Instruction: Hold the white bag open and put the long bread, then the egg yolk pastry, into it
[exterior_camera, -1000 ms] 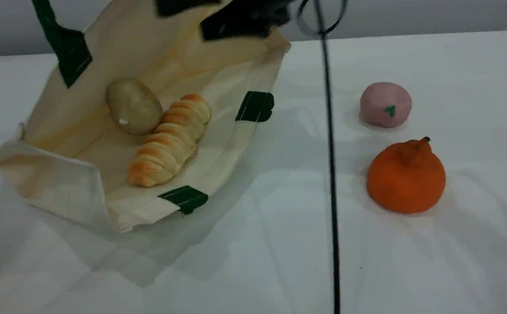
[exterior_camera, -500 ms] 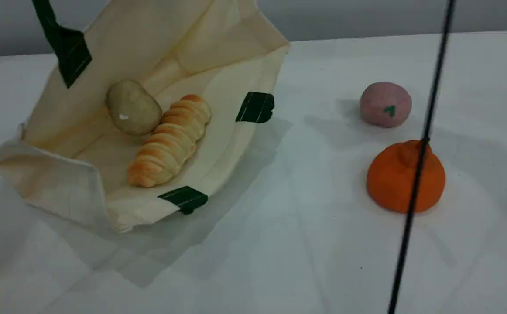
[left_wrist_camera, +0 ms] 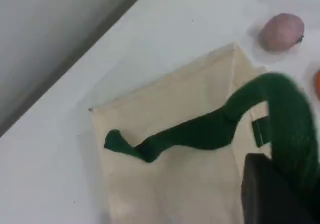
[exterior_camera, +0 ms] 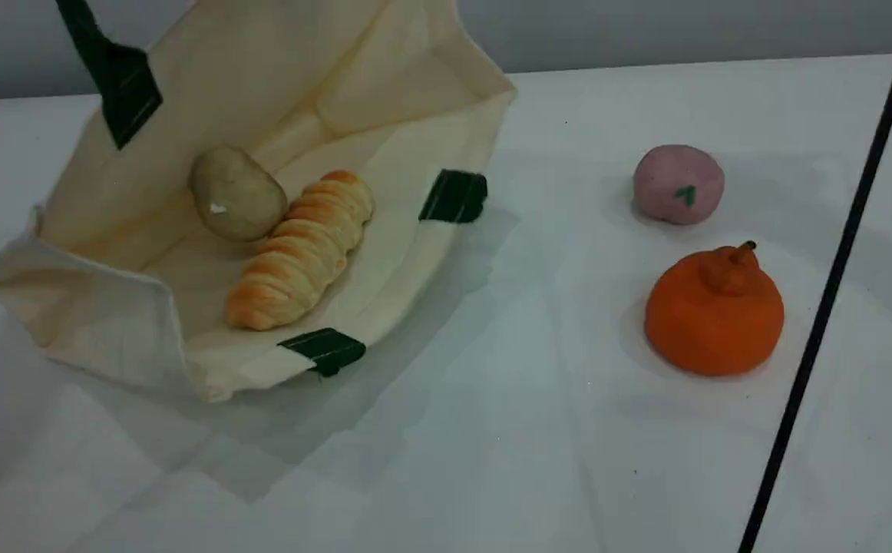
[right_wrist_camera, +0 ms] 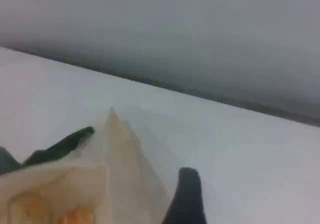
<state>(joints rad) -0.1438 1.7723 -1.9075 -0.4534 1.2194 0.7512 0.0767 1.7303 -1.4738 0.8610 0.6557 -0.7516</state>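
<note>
The white bag (exterior_camera: 100,330) lay on the left part of the worktop (exterior_camera: 492,430). Its mouth was open toward the scene camera and its far wall stood up. Inside it the long bread (exterior_camera: 300,250) lay at a slant. The egg yolk pastry (exterior_camera: 236,194) rested just beside the bread and touched its far end on the left side. A dark green strap (exterior_camera: 120,84) rose from the far left rim and left the scene view at the top edge.

In the left wrist view the strap arched up beside the dark fingertip of the left hand (left_wrist_camera: 272,194). Whether this hand gripped the strap or was loose, I could not tell. The right hand (right_wrist_camera: 187,196) was released, with nothing in it, near a raised corner of the bag. A pink ball (exterior_camera: 678,184) and an orange round item (exterior_camera: 715,311) sat on the right, well apart from the bag. A thin black cable (exterior_camera: 830,292) crossed in front of the worktop there.
</note>
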